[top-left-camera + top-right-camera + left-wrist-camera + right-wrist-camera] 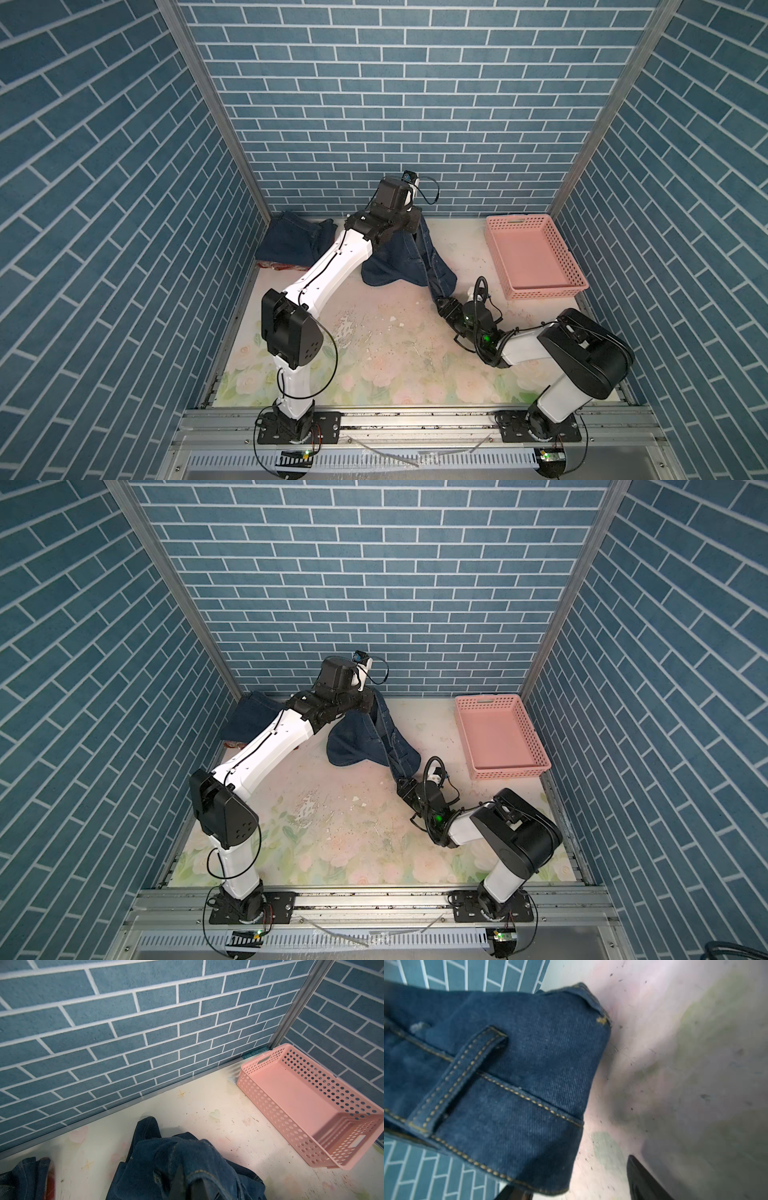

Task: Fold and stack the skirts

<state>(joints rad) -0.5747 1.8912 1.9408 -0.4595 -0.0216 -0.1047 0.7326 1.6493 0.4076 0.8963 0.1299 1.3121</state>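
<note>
- Skirts number three here: a denim skirt (395, 266) lies at the middle back of the table (374, 353). A second denim skirt (291, 241) is bunched in the back left corner. A plaid skirt (278, 266) lies under that one, with only its red edge showing.
- The left claw (188, 1182) is raised close to the brick wall (415, 104) and is clamped on the top of the denim skirt.
- The cloth hangs from that claw like a small tent, and its lower part spreads on the table in both top views.
- A narrow strip of the same skirt, its waistband, runs from the left claw down and forward to the right claw (441, 304). The right claw sits low over the table at the near right of the garment.
- In the right wrist view the right claw's fingers (643, 1180) stand apart. The stitched waistband end, with a belt loop (456, 1080), lies between them.
- Bare table shows between the cloth and that finger, so nothing is pinched there.
- The other finger is mostly out of the frame, so it is hard to tell whether the cloth rests against it.
- The pink basket (544, 294) stands in the back right corner, apart from the denim skirt and just behind the right claw.
</note>
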